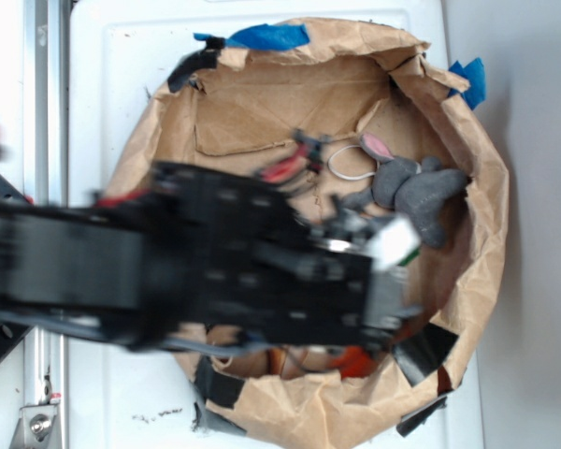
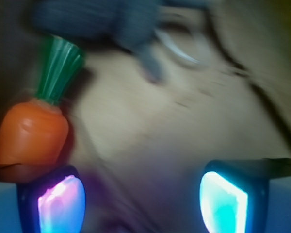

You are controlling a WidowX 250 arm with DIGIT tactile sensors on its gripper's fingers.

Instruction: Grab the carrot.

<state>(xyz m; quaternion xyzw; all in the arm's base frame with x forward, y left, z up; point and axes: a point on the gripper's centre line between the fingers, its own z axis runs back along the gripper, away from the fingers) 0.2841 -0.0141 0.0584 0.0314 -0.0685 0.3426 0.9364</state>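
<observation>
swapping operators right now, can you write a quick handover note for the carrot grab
Gripper: open, nothing between the fingers; the wrist view is motion-blurred.
Carrot: lies on the brown paper, off to the left in the wrist view, its body just above the left finger and not between the two. Its green stem points toward the grey plush bunny. In the exterior view the arm hides most of the carrot.
Done: the arm is over the paper-lined basin, close to the carrot.
Left: line the fingers up around the carrot, close on it and lift.
</observation>
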